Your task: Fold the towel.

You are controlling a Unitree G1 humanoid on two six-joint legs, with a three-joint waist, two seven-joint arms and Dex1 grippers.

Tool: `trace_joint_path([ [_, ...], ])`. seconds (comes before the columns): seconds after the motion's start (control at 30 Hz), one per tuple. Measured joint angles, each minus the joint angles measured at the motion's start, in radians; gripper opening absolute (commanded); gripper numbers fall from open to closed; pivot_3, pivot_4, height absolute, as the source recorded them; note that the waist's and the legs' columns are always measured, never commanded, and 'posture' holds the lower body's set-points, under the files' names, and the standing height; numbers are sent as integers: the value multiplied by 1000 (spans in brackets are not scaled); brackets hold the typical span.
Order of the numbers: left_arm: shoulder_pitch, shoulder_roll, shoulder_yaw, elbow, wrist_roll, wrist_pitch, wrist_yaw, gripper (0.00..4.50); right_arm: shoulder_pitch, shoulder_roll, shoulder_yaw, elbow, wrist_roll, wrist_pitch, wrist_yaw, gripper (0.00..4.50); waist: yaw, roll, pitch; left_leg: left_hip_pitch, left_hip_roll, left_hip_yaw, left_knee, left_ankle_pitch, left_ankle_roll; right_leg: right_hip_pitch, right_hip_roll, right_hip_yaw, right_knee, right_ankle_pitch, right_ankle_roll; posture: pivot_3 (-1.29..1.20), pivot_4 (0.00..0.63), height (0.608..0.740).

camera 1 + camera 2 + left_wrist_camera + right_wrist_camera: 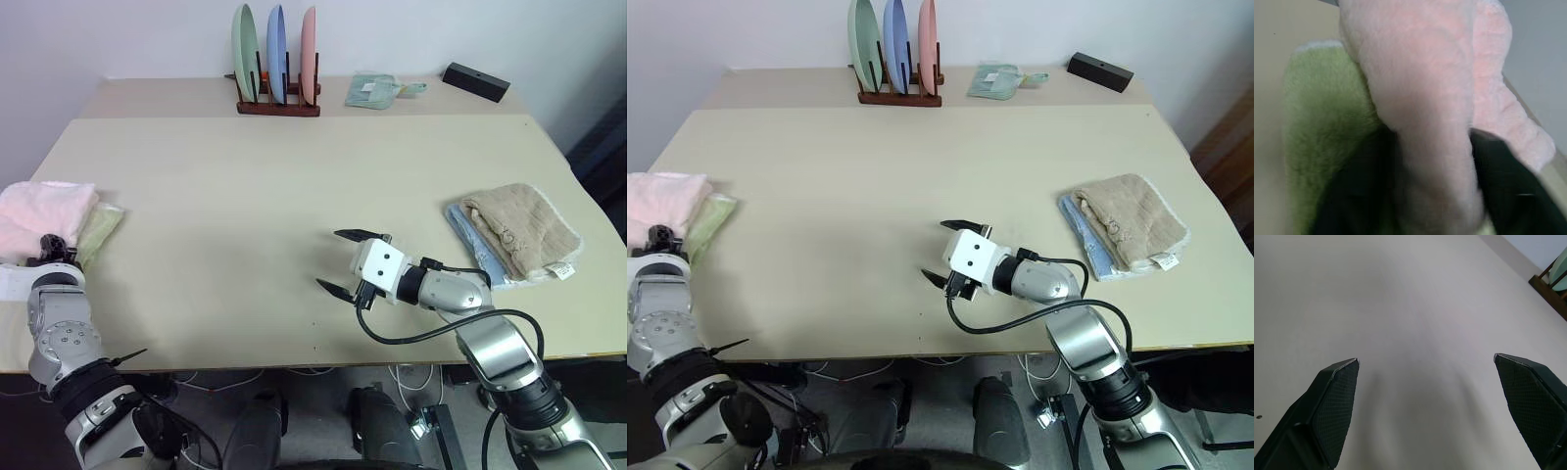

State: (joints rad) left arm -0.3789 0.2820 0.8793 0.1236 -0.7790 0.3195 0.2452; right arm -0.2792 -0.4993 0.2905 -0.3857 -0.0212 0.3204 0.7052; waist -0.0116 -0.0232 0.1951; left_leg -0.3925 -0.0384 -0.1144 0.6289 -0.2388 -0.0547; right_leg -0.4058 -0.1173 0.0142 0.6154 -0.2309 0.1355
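The towel [39,211] is pale pink and lies folded at the table's far left edge, resting partly on a light green towel [101,230]. My left gripper [54,245] sits at its near side. In the left wrist view a thick fold of the towel [1420,63] runs between the two black fingers [1352,196], which stand wide apart, so the gripper is open. The green towel [1322,107] shows beside it. My right gripper [329,259] hovers open over bare tabletop near the middle front, holding nothing, its fingers [1332,396] spread wide.
A beige-brown towel [519,230] lies on a blue one at the right side of the table [245,176]. At the back stand a wooden rack with three plates [277,69], a small teal dustpan [372,90] and a black box [476,81].
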Motion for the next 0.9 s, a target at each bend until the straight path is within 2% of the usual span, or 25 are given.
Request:
trace_joint_path([
  [0.03, 6, 3, 1, -18, 0, -9, 1, 4387, 0, 0, -2, 1, 5, 0, 4, 4500, 0, 0, 0, 0, 0, 0, 0, 0, 0, 0, 0, 0, 0, 0, 0, 0, 150, 740],
  [0.13, 24, 38, 2, -59, 16, -47, 8, 4387, -5, 2, -19, 15, 31, 1, 12, 4500, -2, 0, 0, 0, 0, 0, 0, 0, 0, 0, 0, 0, 0, 0, 0, 0, 150, 740],
  [0.3, 53, 179, -30, -165, 74, -75, -64, 4387, -51, 5, -108, 78, 104, 16, 21, 4500, 0, 0, 0, 0, 0, 1, -1, 0, 0, 0, 0, 0, 0, 0, 0, 0, 150, 740],
  [0.37, 87, 242, -112, -221, 124, -70, -153, 4387, -64, 12, -161, 100, 151, 38, 16, 4500, 7, 0, 0, 0, 0, 1, 0, 0, 0, 1, 0, 0, -1, 0, 0, 0, 150, 740],
  [0.47, 135, 334, -338, -289, 205, -34, -329, 4387, -77, 36, -227, 130, 198, 70, -11, 4500, 17, 1, 0, 0, 0, 2, 0, 0, 0, 1, 0, 1, -1, -2, -4, 0, 150, 740],
  [0.6, 170, 306, -673, -367, 257, 22, -531, 4387, -68, 49, -288, 144, 242, 112, -54, 4500, 12, 1, 0, 0, 0, 3, -2, 0, 0, -1, 0, 2, -1, 0, -2, 0, 150, 740],
  [0.73, 178, 307, -775, -367, 291, 49, -632, 4387, -19, 20, -345, 145, 252, 154, -76, 4500, -10, 2, 1, 0, 2, 3, -5, 0, 0, -4, 1, 2, 1, 0, -1, 0, 150, 740],
  [0.9, 215, 323, -788, -338, 325, 39, -753, 4387, 43, -4, -387, 141, 274, 180, -82, 4500, -6, 4, 1, 0, 2, 3, -6, 0, 1, -4, 1, 2, 0, 0, -1, 0, 150, 740],
])
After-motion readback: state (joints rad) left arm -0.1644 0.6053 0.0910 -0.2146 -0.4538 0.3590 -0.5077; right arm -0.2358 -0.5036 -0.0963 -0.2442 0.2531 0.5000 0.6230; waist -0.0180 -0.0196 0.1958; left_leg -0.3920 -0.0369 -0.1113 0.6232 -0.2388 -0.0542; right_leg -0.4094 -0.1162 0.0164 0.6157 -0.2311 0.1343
